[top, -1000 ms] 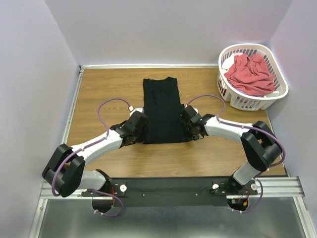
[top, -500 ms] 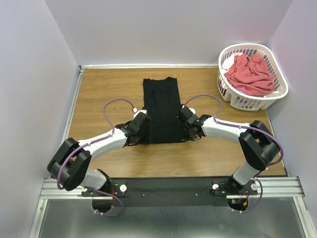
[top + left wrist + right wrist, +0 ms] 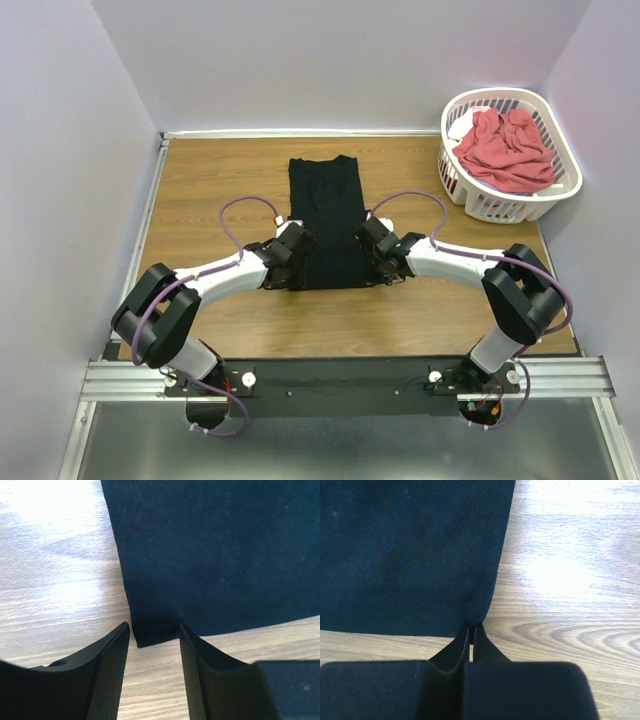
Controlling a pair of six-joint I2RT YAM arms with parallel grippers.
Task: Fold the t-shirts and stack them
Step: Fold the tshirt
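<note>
Black t-shirt [image 3: 325, 220]: flat between grippers.
Left gripper [image 3: 154, 632]: half open astride its corner.
Right gripper [image 3: 472, 630]: clamped on its corner.
Basket [image 3: 480, 205]: beyond right gripper, holds coral-red t-shirt [image 3: 505, 150].

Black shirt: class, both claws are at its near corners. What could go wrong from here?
1. The right claw pinches only a sliver at one corner of the black shirt; the cloth may slip out on lifting.
2. The left claw stands open astride the other corner; if only one side rises, the fold could skew.
</note>
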